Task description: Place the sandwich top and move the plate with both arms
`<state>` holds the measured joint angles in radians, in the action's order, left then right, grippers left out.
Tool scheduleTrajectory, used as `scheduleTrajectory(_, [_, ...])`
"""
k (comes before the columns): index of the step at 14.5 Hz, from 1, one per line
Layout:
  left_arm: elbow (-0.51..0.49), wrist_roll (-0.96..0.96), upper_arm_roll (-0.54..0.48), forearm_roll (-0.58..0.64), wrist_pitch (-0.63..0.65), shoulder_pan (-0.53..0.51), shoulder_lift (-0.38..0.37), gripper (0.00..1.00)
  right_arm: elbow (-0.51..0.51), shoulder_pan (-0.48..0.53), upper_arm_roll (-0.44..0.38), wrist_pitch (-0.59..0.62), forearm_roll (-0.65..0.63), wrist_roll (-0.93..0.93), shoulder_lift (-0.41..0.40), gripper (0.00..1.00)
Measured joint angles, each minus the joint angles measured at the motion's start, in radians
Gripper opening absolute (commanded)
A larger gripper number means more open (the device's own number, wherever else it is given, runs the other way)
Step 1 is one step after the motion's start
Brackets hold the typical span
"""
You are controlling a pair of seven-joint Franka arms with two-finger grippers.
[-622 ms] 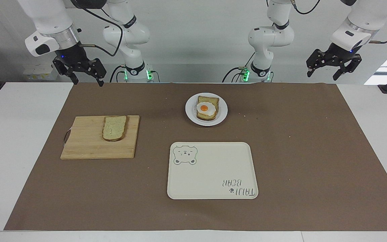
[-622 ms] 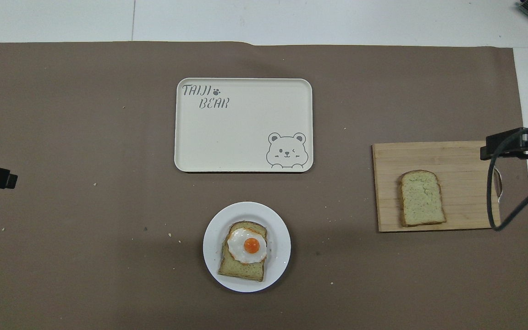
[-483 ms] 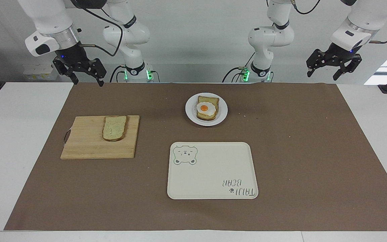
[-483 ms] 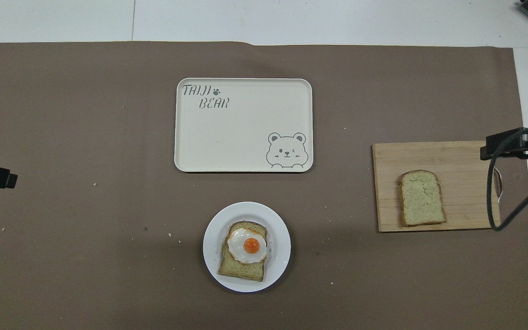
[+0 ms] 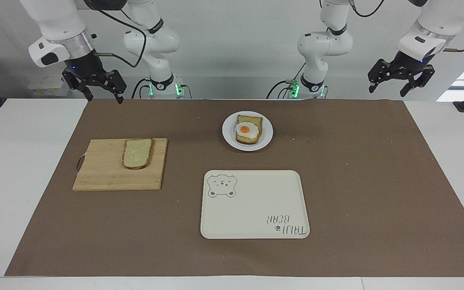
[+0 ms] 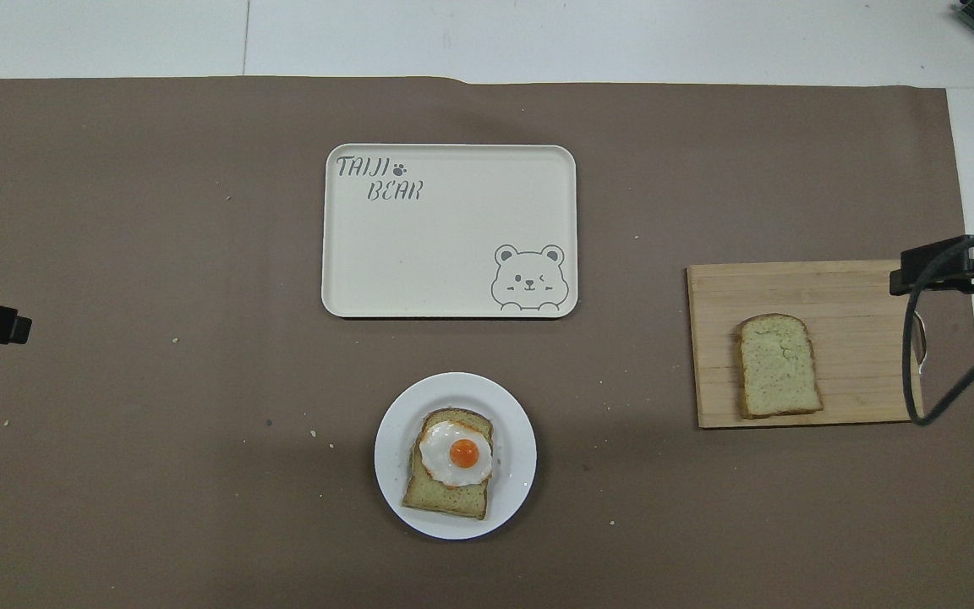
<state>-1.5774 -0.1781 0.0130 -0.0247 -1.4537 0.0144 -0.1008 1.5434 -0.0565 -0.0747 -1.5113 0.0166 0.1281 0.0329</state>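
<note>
The sandwich top [image 5: 137, 153], a pale speckled slice with a brown crust, lies on a wooden cutting board [image 5: 103, 173] toward the right arm's end; it also shows in the overhead view [image 6: 778, 365]. The white plate [image 5: 227, 131] sits at the table's middle near the robots and bears a toast slice with a fried egg [image 5: 249, 129]. My right gripper [image 5: 104, 98] hangs open and empty over the mat's edge by the robots, apart from the board. My left gripper [image 5: 387, 92] hangs open and empty at the left arm's end, away from the plate.
A cream rectangular tray with a bear drawing [image 5: 252, 201] lies farther from the robots than the plate. A brown mat [image 5: 357, 181] covers the table's middle. Only the edges of the arms show in the overhead view.
My right gripper has not moved. The left gripper, the bread, the plate and the tray have not moved.
</note>
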Motion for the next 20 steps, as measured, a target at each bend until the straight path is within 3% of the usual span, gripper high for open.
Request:
scheduleTrajectory(6, [0.0, 0.0, 0.0, 0.0, 0.0, 0.0, 0.0, 1.0, 0.048, 0.0, 0.0, -0.079, 0.0, -0.021, 0.022, 1.0])
scheduleTrajectory(18, [0.0, 0.0, 0.0, 0.0, 0.0, 0.0, 0.0, 1.0, 0.071, 0.012, -0.001, -0.08, 0.0, -0.042, 0.036, 1.0])
scheduleTrajectory(20, [0.0, 0.0, 0.0, 0.0, 0.0, 0.0, 0.0, 1.0, 0.111, 0.027, -0.002, -0.094, 0.0, -0.057, 0.036, 1.0])
